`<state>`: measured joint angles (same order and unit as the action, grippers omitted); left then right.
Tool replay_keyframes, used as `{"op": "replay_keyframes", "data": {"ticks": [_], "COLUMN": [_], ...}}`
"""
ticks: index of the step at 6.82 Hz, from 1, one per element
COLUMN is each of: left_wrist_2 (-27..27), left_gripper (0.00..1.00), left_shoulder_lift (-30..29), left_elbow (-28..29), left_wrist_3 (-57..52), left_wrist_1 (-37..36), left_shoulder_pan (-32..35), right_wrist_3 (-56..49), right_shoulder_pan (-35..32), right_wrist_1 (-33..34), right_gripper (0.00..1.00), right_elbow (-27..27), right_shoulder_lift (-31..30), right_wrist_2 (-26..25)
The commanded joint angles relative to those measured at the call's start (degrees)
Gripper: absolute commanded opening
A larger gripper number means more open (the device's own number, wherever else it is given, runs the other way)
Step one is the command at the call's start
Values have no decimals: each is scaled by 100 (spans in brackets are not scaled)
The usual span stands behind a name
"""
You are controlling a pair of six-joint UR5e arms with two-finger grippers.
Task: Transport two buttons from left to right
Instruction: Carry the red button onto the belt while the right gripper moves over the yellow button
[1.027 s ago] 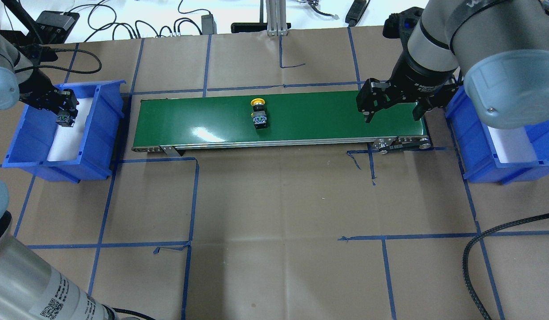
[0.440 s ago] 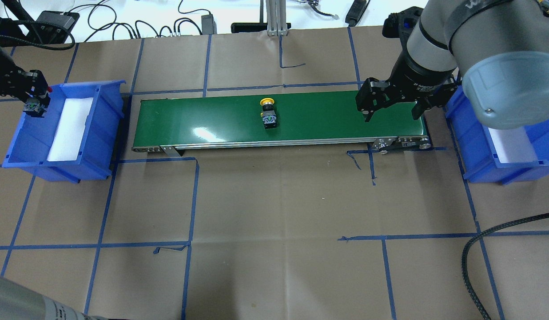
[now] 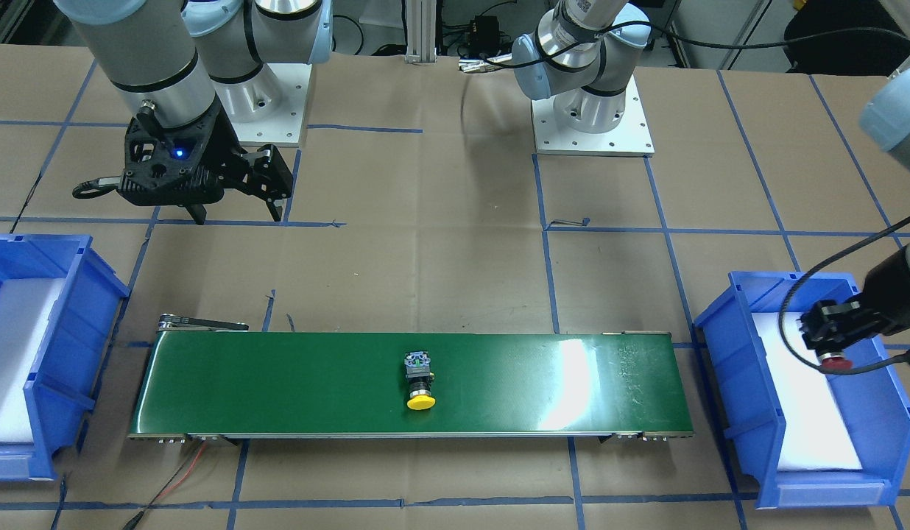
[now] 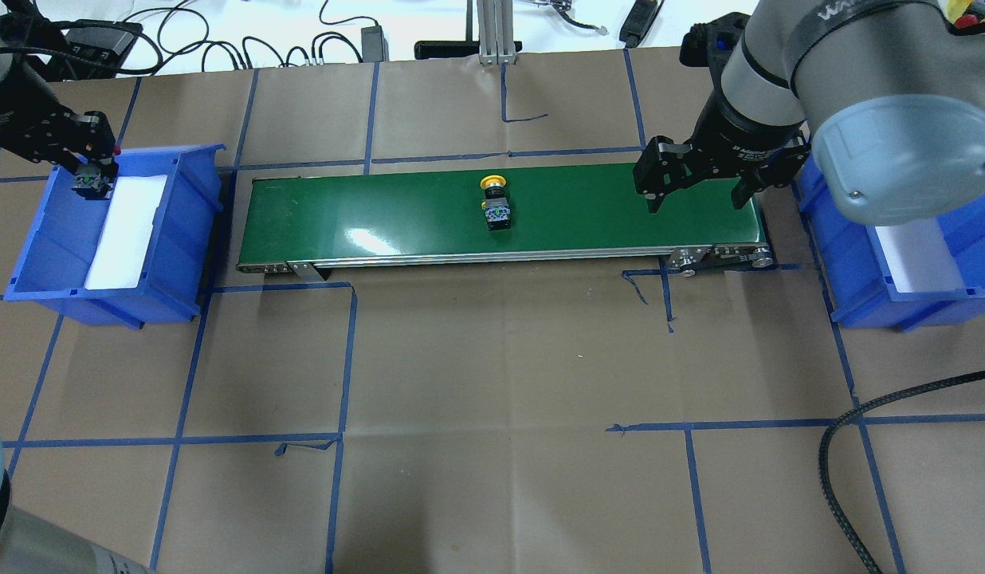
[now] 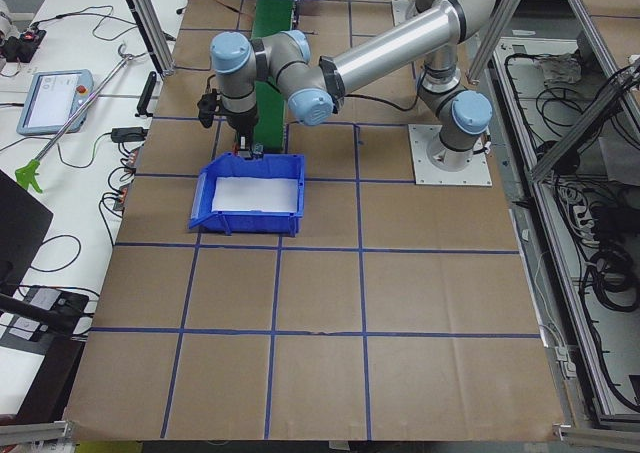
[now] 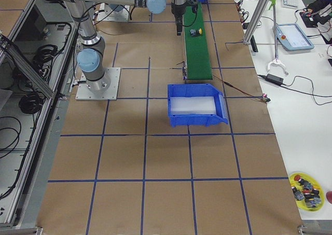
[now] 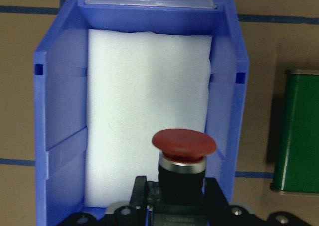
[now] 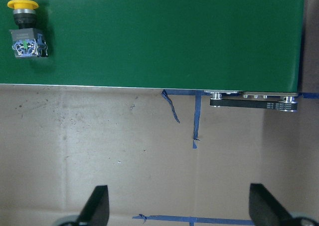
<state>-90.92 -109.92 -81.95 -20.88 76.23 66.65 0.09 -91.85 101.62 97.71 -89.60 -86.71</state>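
Fingers point(image 7: 141, 187) of the left gripper point(image 7: 179, 206) are closed narrowly on the black cylindrical body of the red mushroom-cap push-button point(image 7: 184, 141). They hold it in the air above the white foam pad point(image 7: 149, 96) of the left blue plastic bin point(image 4: 174, 239).

I judge this step as the carry to the long green conveyor belt point(image 4: 381, 207). To do it well, the button should pass above the bin wall. It should be released low on the belt's near end, well apart from the yellow mushroom-cap push-button point(image 4: 496, 203) lying on its side near the middle.

At the belt's far end the right gripper point(image 4: 693, 203) hovers with jaws wide and empty, beside the right blue plastic bin point(image 4: 859, 303).

The wrist view cuts off the fingers' contact with the red button. The right arm covers part of the right bin. I cannot tell whether the belt is running.
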Motion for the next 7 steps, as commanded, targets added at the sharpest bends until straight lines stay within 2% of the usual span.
{"op": "replay_keyframes", "data": {"ticks": [1, 4, 7], "left_wrist_2": [-23, 12, 74], "left_gripper": [13, 12, 11], "left_shoulder_lift": [6, -81, -187], "left_elbow": [-40, -180, -592], "left_wrist_3": [828, 1893, 2343], "left_wrist_1": [6, -73, -300], "left_shoulder_pan": [732, 1594, 1667], "right_wrist_3": [35, 185, 185], "right_shoulder_pan": [0, -9, -17], "right_wrist_1": [304, 1051, 1561], "right_gripper": [100, 100, 100], "right_elbow": [11, -16, -24], "right_shoulder_lift": [205, 662, 882], "right_wrist_2": [5, 5, 5]}}
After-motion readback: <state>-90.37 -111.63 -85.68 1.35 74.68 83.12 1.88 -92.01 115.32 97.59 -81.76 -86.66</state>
